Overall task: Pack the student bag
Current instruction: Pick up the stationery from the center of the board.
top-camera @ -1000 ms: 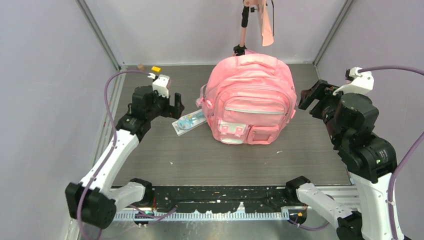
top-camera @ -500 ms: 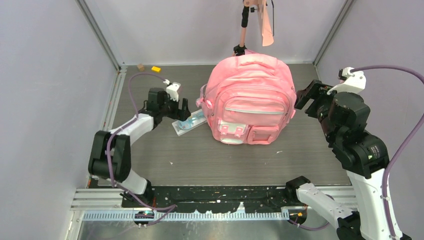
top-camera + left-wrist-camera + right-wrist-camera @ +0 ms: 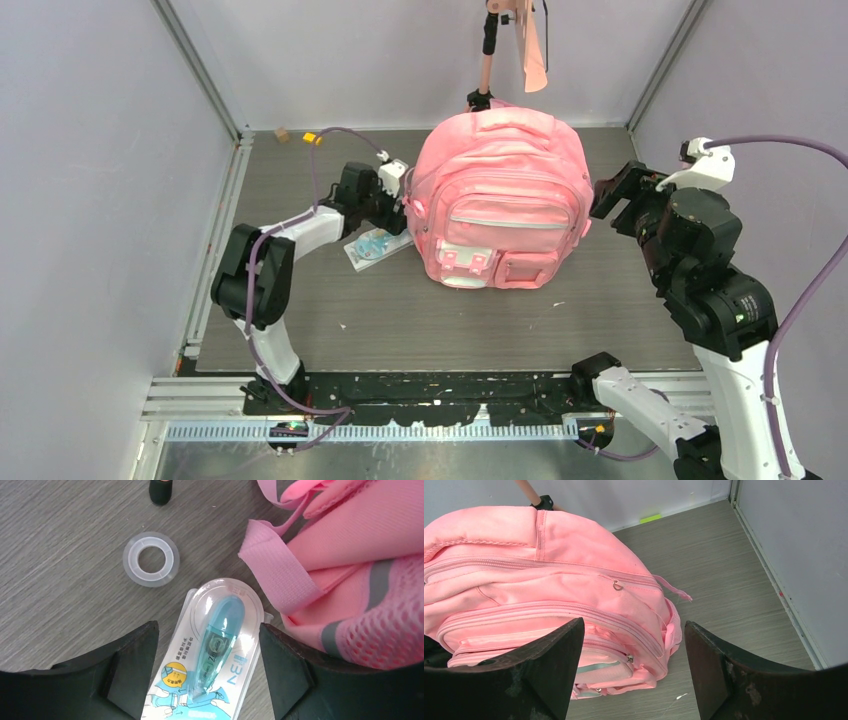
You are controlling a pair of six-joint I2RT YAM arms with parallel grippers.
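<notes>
Now the left pincer (image 3: 207, 680) hangs over a packaged corrector (image 3: 212, 650) beside the bag (image 3: 500, 200).
Upright at the middle-back of the desk (image 3: 400, 310), the pink bag faces the arms with its front zip pockets. The corrector, a teal piece in a clear blister pack, lies flat on the desk at the bag's left foot, its tip near a pink strap (image 3: 280, 570). The left pincer is spread, one finger on each side of the pack, not touching it. A clear tape ring (image 3: 151, 559) lies just beyond the pack. The right pincer (image 3: 634, 680) is spread too, empty, held off the bag's right side and pointing at it.
</notes>
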